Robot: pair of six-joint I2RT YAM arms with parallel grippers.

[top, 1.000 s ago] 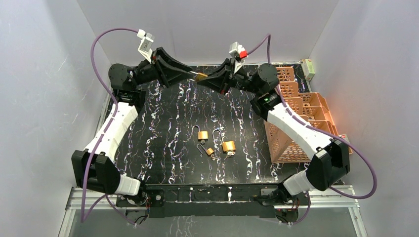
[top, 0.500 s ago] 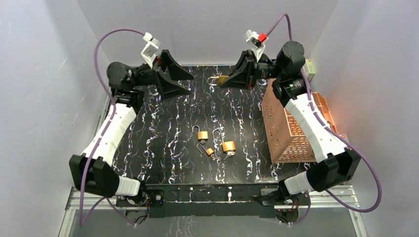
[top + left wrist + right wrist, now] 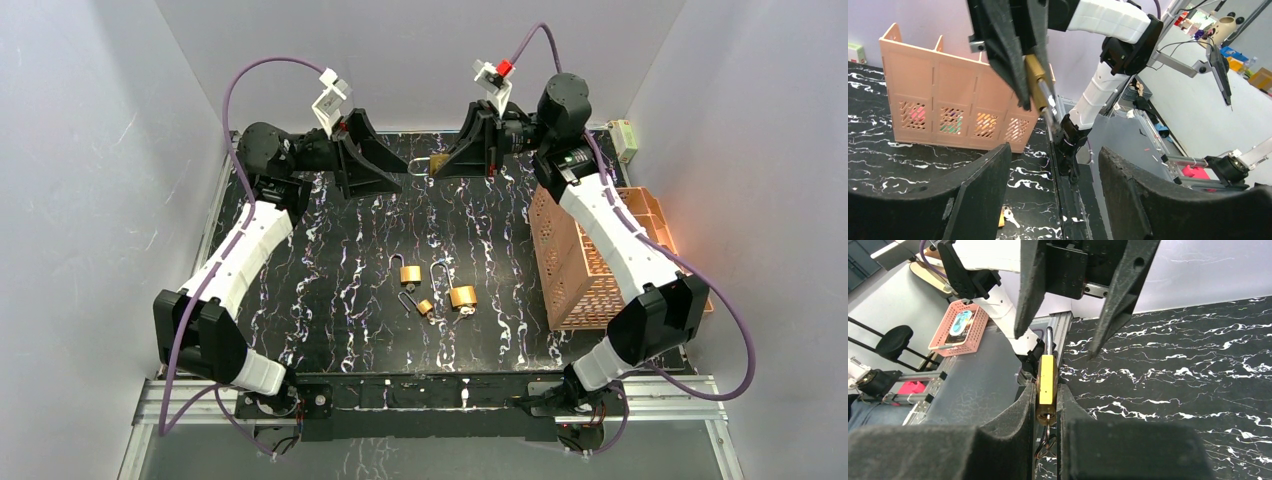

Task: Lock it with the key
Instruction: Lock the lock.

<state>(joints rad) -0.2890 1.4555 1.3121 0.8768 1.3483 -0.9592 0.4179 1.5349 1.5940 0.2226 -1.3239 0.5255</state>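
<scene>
Near the middle of the black, white-veined marble-pattern table (image 3: 330, 250), three small brass padlocks with raised steel shackles (image 3: 462, 297) lie in a cluster. A loose silver key (image 3: 1010, 217) sits beside them and a peach perforated plastic basket (image 3: 590, 280) stands to their right.

Toward the far edge, the two arms meet nose to nose above the tabletop. The right gripper (image 3: 1046, 395) is clamped narrowly on the body of a fourth brass padlock (image 3: 1046, 377). It holds the lock off the table with the steel shackle (image 3: 1048, 340) pointing left at the other arm. A small key on a wire ring (image 3: 1046, 437) appears to hang from the keyhole end, between the right fingers.

The left gripper (image 3: 1055, 165) faces the lock with its jaws well apart and nothing in them, its tips just beside the shackle. No view shows whether the shackle is seated in the body.

The step in hand looks like two-armed work on the held lock, with the cluster on the table not yet dealt with. The next move likely calls for the left gripper to line up on a thin target: the shackle, to press it home, or the key, to turn it. The right gripper would need to keep the body steady meanwhile.
</scene>
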